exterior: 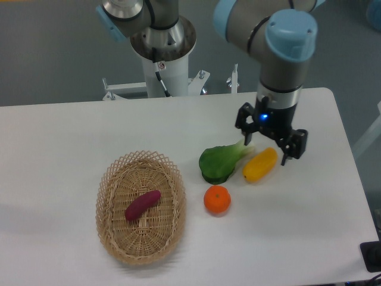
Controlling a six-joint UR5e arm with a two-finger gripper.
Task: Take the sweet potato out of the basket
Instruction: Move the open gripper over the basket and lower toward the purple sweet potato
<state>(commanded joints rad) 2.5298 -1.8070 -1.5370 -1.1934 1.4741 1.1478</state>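
The sweet potato [143, 204], a small reddish-purple tuber, lies slanted inside the basket [110, 223], an oval tan wicker basket at the front left of the table. My gripper [266, 150] hangs far to the right of the basket, high above the table. Its two black fingers are spread apart and hold nothing.
A green leafy vegetable [221, 163] lies between the basket and the yellow vegetable. An orange [217, 199] sits just right of the basket's rim. The arm's white base column [162, 59] stands at the table's back edge.
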